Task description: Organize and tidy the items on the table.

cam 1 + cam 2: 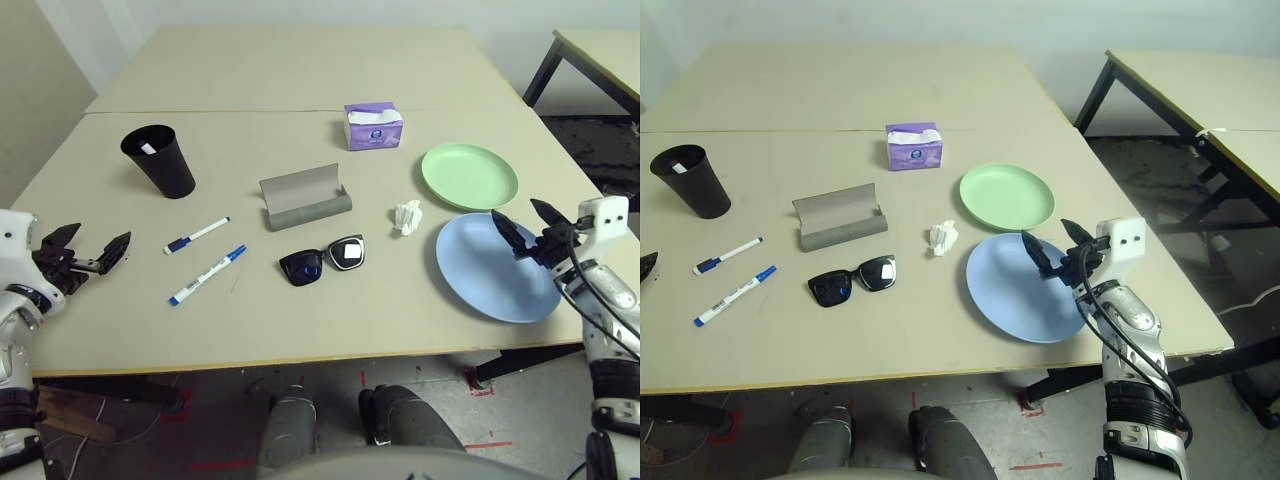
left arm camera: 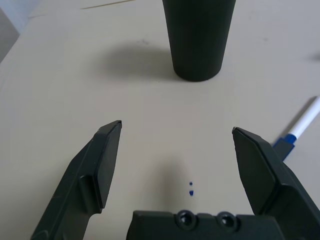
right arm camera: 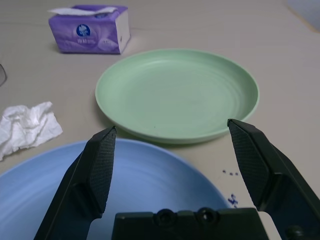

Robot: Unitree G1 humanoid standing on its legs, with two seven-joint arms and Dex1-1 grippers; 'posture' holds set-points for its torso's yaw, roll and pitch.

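Tissue box (image 3: 90, 29) purple, label print unreadable (round blue logo); left pincer (image 2: 175, 137), right pincer (image 3: 172, 132) both apart, empty

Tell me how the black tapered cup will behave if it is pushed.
The black tapered cup stands upright on its narrow end, wide mouth up, so a high push would probably tip it. It looks like thin plastic, likely light. On its side, it would probably roll in a curve.

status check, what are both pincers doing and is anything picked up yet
Left pincer open, empty, near black cup. Right pincer open, empty, over blue plate. Markers, sunglasses, tissue untouched. Nothing blocking.
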